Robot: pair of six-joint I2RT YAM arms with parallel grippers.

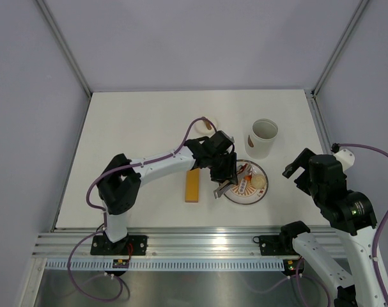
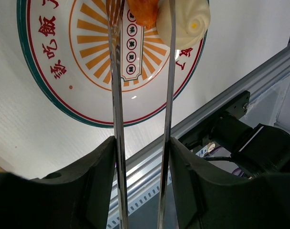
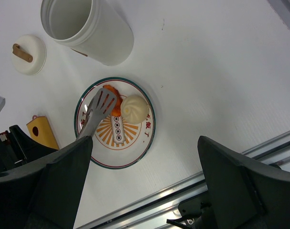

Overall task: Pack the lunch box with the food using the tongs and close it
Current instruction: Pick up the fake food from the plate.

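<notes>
1. My left arm reaches across the table (image 1: 130, 128). Its left gripper (image 2: 142, 143) is clamped around the tongs (image 2: 117, 119), with one finger pressing the outside of each metal arm. The tongs are only part-squeezed, and their two arms stand apart.
2. The right gripper (image 3: 145, 138) hangs above the scene with its jaws spread wide and nothing between them. It is well away from the work.
3. The lunch box (image 1: 265, 137) stands upright and uncovered, just beyond the plate (image 1: 235, 197) on the far right side. In the part of its inside that the right wrist view shows, I see no food. Its lid (image 1: 203, 125) lies flat on the table well to the left, beyond the left gripper.
4. The plate sits between the arms. The tong heads are over its middle.
5. I can make out two pieces of food on the plate, a pale bun (image 2: 185, 19) and an orange piece (image 2: 144, 12) right beside it.
6. I judge this to be the first pick-up, so packing has barely begun. In the left wrist view the orange piece lies between the tong arms, and the far arm crosses the edge of the bun. I cannot tell whether the tips touch the orange piece yet.
7. Next I would need to squeeze further until the orange piece is pinched without catching the bun. Then I would lift and carry it over the open mouth of the lunch box.
</notes>
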